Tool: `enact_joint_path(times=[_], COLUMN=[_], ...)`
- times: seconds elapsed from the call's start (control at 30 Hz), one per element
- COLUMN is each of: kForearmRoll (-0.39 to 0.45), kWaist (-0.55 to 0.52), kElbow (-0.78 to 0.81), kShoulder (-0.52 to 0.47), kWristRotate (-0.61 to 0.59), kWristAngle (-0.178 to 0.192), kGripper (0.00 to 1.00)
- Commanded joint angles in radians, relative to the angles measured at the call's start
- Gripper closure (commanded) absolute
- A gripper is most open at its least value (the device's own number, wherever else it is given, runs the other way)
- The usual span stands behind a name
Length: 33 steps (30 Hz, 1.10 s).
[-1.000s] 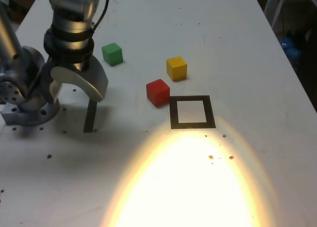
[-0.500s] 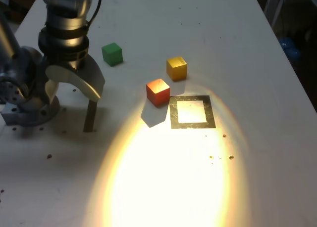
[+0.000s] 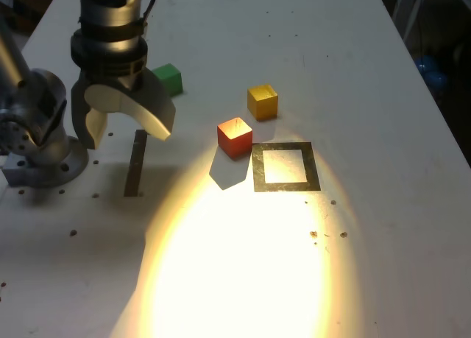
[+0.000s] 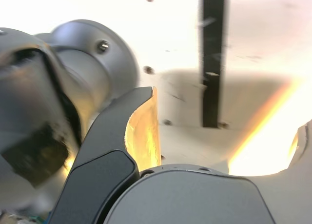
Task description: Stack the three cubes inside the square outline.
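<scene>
Silver-grey metal forms the robot arm's gripper [image 3: 125, 124], which is seen at the exterior view's left with its two curved jaws spread wide apart and pointing down toward the white table [image 3: 353, 73]. Nothing is held between the jaws and nothing is touched by them; they hang above the table surface. Just below the gripper in the exterior view, a straight strip of black tape [image 3: 135, 163] lies flat on the table; the same strip [image 4: 212, 58] is seen in the wrist view beyond the inner face of one jaw.

The small green cube [image 3: 170, 78] is partly hidden behind the gripper, resting on the table. The small yellow cube [image 3: 263, 101] stands further toward the exterior view's right, apart from the green one. The small red cube [image 3: 235, 137] sits just beside the upper left corner of the flat black-bordered square outline with a white centre [image 3: 285, 166], close to it but outside it. No cube lies inside the outline, and none is stacked. A bright warm patch of light is cast across the table in front of the outline.
</scene>
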Motion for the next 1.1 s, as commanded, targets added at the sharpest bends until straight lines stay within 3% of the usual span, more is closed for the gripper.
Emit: enact_joint_path(times=[0.0,0.3,0.63,0.87,1.07], kForearmRoll=[0.019,0.122,0.227,0.190,0.117], kWaist=[0.001,0.009,0.052,0.096,0.135], kElbow=[-0.034,-0.251,-0.530,-0.567,-0.516], kShoulder=[0.007,0.077,0.224,0.333,0.366], kWristRotate=[-0.001,-0.001,0.024,0.035,-0.031], kWristAngle=[-0.001,0.023,0.066,0.047,0.028], kGripper=[0.01,0.01,0.01,0.03,0.06])
